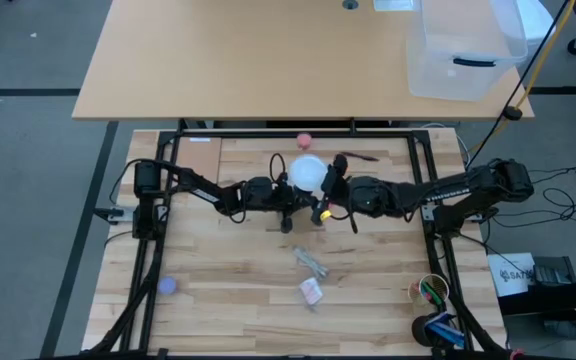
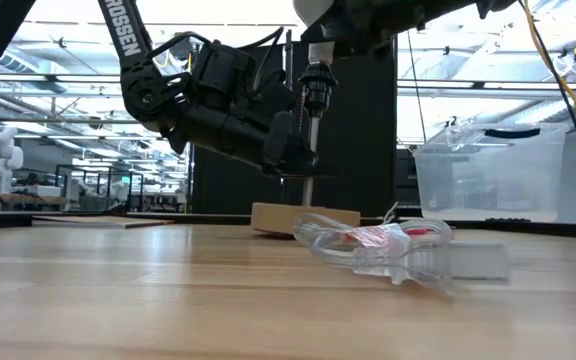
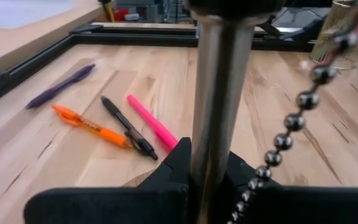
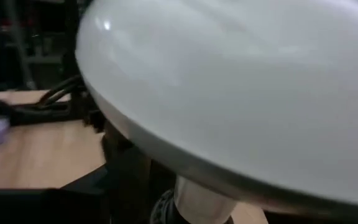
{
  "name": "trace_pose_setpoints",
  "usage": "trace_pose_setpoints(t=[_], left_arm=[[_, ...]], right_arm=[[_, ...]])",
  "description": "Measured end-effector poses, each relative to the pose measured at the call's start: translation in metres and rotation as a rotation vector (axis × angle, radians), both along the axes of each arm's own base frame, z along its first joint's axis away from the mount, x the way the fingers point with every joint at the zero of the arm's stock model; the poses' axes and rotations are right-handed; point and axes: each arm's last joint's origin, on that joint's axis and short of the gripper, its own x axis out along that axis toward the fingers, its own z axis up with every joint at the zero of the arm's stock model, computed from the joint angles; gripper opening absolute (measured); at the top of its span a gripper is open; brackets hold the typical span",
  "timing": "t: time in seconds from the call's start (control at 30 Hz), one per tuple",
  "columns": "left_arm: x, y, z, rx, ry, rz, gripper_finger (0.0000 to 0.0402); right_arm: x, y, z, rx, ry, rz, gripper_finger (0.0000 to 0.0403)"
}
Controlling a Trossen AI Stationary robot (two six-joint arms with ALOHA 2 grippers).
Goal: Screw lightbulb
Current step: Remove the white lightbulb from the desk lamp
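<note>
1. Dead centre of the wooden tabletop [image 1: 228,300], the lightbulb [image 1: 306,173] is the landmark: its white globe shows from above, right where the two arms meet.
2. In the low view the lightbulb [image 2: 316,12] sits up at the very top, directly over a black socket [image 2: 315,92] on a thin metal post [image 2: 311,150]. Whether the base is seated in the socket, I cannot tell.
3. The right hand [image 1: 330,190] comes in from the lightbulb's right and sits tight against the globe. The right wrist view is filled with the white globe [image 4: 241,93], though the hand is not holding it yet, and its fingers are out of sight.
4. The left hand [image 1: 280,190] reaches in from the lightbulb's left, lower down. In the left wrist view its dark fingers [image 3: 179,168] are pinched on the metal post [image 3: 219,106], which stands upright beneath the bulb.
5. A bead chain [image 3: 291,124] hangs just beside that post.
6. The post rises from a wooden base [image 2: 305,218] resting on the tabletop below the lightbulb.
7. Beyond the lightbulb, toward the far edge, lies a small pink ball [image 1: 304,139].
8. On the near side of the lightbulb lie a clear plastic bundle [image 2: 388,250] with a red and white piece in it.
9. Far off to the near left of the lightbulb sits a small purple cap [image 1: 167,286].
10. Pens lie beyond the post in the left wrist view: purple [image 3: 59,86], orange [image 3: 89,124], black [image 3: 128,127] and pink [image 3: 151,121].
</note>
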Motion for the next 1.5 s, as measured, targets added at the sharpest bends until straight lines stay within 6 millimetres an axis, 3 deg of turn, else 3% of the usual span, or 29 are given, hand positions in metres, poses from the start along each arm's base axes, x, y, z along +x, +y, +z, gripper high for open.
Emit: trace_pose_setpoints(t=[0.43,0.63,0.8,1.3,1.5], left_arm=[[0.0,0.001,0.0,-0.021,-0.004,0.027,0.0025],[0.0,-0.001,0.001,-0.027,-0.01,-0.003,0.0025],[0.0,-0.002,0.001,-0.027,-0.015,-0.067,0.0025],[-0.001,-0.009,-0.001,-0.009,-0.012,-0.333,0.0025],[-0.001,-0.01,-0.001,-0.017,-0.012,-0.339,0.0025]], right_arm=[[-0.001,0.005,0.007,-0.025,-0.065,-0.119,0.0252],[-0.001,0.003,0.008,-0.046,-0.069,-0.113,0.0209],[0.0,0.0,0.008,-0.027,-0.078,-0.052,0.018],[0.003,-0.004,0.01,-0.06,-0.072,0.194,0.0176],[0.003,-0.009,0.01,-0.062,-0.07,0.211,0.0176]])
